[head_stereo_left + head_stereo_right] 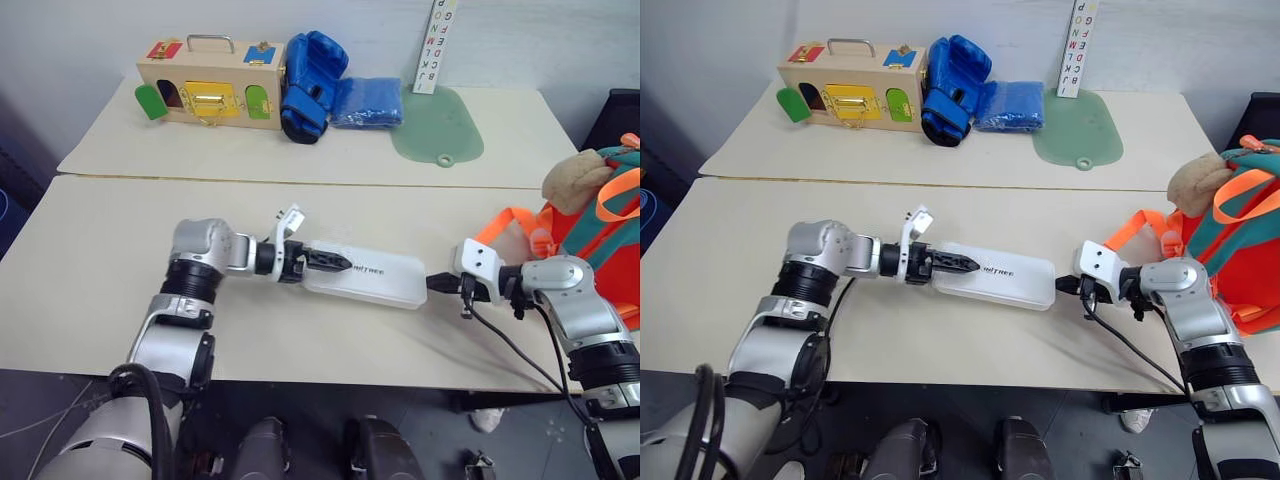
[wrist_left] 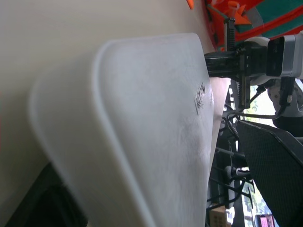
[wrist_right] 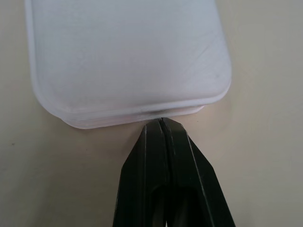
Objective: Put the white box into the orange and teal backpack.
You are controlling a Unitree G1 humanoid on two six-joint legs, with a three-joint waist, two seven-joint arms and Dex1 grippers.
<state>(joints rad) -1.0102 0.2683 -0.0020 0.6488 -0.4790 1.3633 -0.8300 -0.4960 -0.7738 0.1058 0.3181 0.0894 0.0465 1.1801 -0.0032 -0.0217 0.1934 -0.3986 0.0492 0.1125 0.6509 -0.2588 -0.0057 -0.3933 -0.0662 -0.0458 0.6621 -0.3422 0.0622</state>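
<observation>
The white box (image 1: 375, 278) lies flat on the near table, its long side running left to right. My left gripper (image 1: 322, 263) is open at the box's left end, one black finger lying over the top face; in the left wrist view the box (image 2: 156, 118) sits between the jaws. My right gripper (image 3: 161, 122) is shut, and its tips touch the rim of the box's right end (image 1: 432, 283). The orange and teal backpack (image 1: 600, 225) stands at the table's right edge behind the right arm, with a beige plush toy (image 1: 575, 180) on top.
On the far table stand a wooden box with coloured doors (image 1: 210, 85), a blue boxing glove (image 1: 312, 85), a folded blue cloth (image 1: 367, 102), a green mat (image 1: 437, 125) and an alphabet strip (image 1: 437, 45). A seam separates the two tables.
</observation>
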